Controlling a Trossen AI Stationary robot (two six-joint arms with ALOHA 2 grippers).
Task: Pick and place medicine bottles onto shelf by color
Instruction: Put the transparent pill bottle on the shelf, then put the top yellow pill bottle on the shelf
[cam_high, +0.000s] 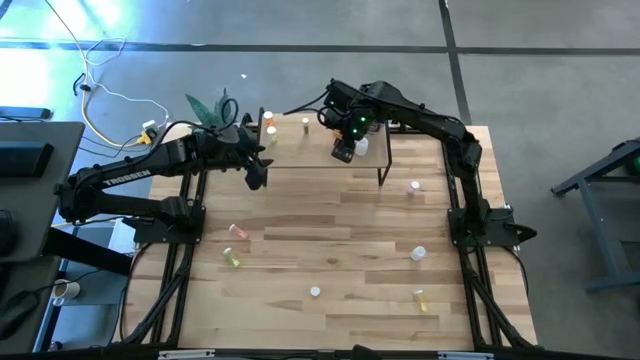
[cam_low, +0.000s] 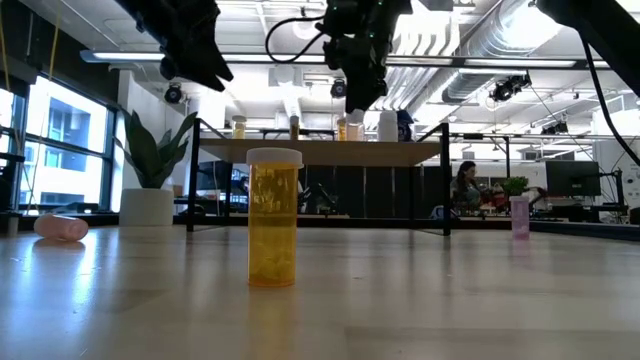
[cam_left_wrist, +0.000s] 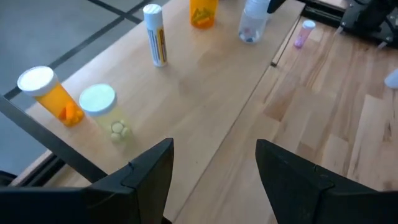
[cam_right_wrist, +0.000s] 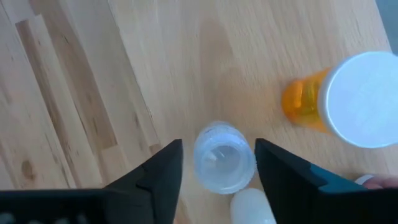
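Note:
The shelf (cam_high: 310, 155) stands at the table's far side. On it I see an orange bottle (cam_left_wrist: 53, 96), a pale-capped bottle (cam_left_wrist: 102, 109), a tall white-and-yellow one (cam_left_wrist: 155, 34), another orange one (cam_left_wrist: 202, 12) and a clear vial (cam_left_wrist: 252, 25). My right gripper (cam_right_wrist: 217, 146) is open above the shelf. Its fingers stand on either side of the clear vial (cam_right_wrist: 224, 157), just above it in the low view (cam_low: 362, 95). An orange white-capped bottle (cam_right_wrist: 348, 102) stands beside the vial. My left gripper (cam_left_wrist: 214, 146) is open and empty over the shelf's near left edge (cam_high: 256, 178).
Loose bottles stand or lie on the tabletop: pink (cam_high: 238, 230), yellow (cam_high: 233, 260), white (cam_high: 315, 292), yellow (cam_high: 421, 297), white (cam_high: 419, 254), pink (cam_high: 414, 187). A yellow bottle (cam_low: 273, 220) stands close to the low camera. A potted plant (cam_high: 215, 108) is at the far left.

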